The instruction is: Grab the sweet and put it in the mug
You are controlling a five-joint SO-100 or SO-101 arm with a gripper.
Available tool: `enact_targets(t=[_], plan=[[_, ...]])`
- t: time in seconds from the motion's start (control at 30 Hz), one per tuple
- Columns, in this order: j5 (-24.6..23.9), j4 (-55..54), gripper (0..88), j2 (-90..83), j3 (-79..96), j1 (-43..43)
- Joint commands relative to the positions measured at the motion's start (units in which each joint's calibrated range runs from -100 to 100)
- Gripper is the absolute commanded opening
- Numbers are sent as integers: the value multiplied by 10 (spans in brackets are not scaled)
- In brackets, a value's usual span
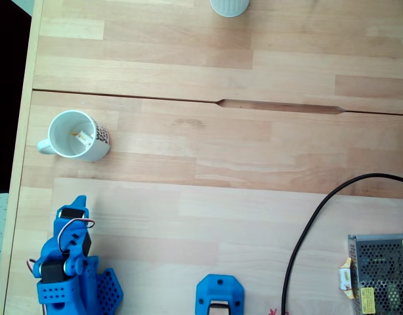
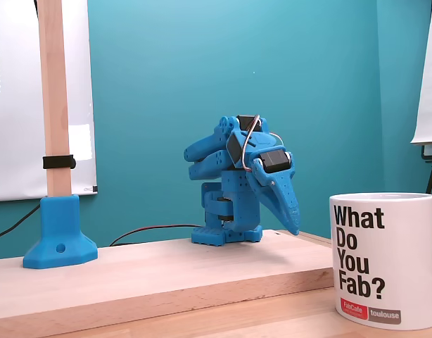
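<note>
A: How's the blue 3D-printed arm (image 2: 233,179) sitting?

B: Folded right up on its base, upper links doubled back, wrist tipped down.

A: And the blue two-finger gripper (image 2: 292,224)?

B: Points down at the surface, fingers (image 2: 286,204) look pressed together, empty. From above it's tucked bottom-left (image 1: 73,205).

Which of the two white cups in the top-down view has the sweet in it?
The mug with the handle and printed side, at the table's left: the sweet lies inside it. The plain cup at the top edge has no handle; its inside is out of frame.
</note>
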Motion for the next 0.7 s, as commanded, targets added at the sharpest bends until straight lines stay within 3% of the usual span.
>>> enact_targets(t=[0.0, 0.67], plan=[[0, 7, 30, -24, -5, 6], [1, 8, 30, -24, -7, 4]])
